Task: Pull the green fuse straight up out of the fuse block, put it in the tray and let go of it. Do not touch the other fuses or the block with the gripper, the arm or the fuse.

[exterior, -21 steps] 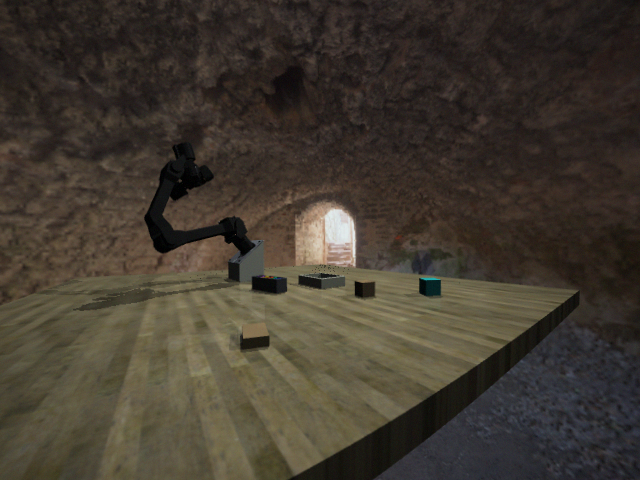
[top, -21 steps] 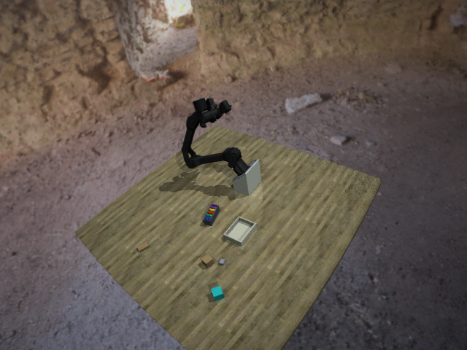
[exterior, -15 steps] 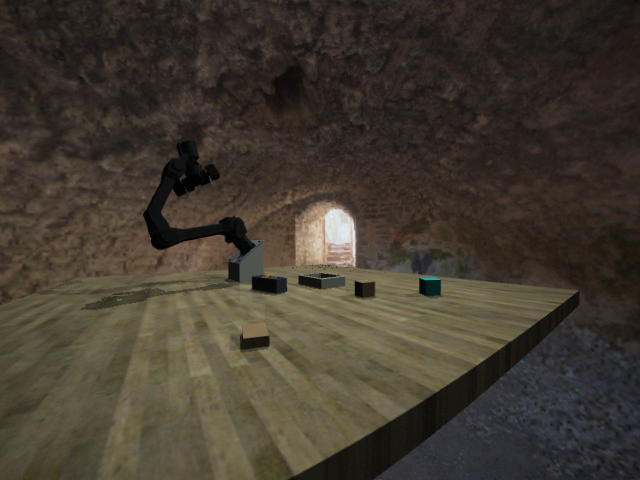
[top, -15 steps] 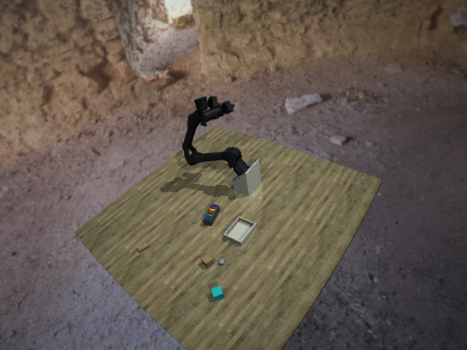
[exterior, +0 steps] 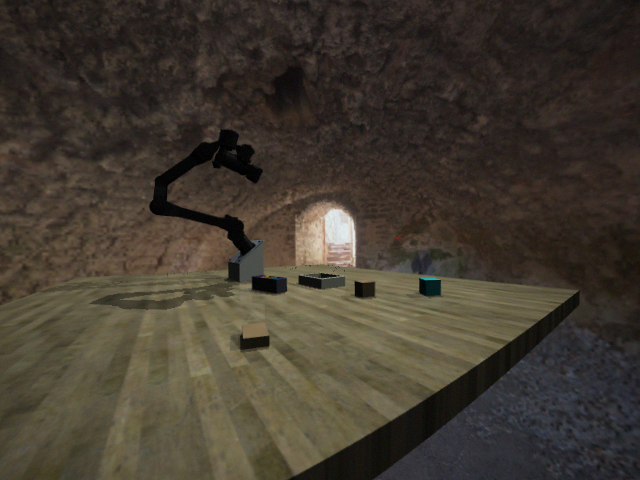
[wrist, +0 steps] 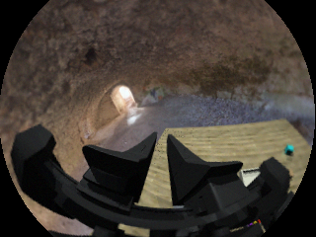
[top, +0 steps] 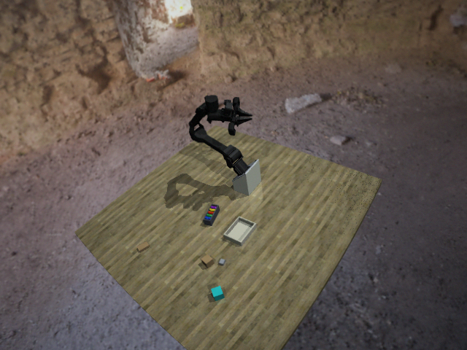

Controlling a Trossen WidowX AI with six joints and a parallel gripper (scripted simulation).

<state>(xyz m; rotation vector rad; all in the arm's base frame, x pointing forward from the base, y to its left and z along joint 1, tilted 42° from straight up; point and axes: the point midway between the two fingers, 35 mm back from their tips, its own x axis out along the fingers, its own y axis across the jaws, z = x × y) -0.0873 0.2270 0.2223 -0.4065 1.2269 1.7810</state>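
Observation:
The green fuse sits in the dark fuse block, between the red fuse and the blue fuse. The pale grey tray stands beside the block and is empty. My gripper is high above the table, well away from block and tray, with its fingers level-ish. Its fingertips stand a narrow gap apart with nothing between them. In the wrist view the block is mostly hidden behind the gripper.
A tan block lies left of the others. A brown block and a small grey block lie beyond the tray. A cyan cube lies farther out. The arm's grey base stands behind the tray.

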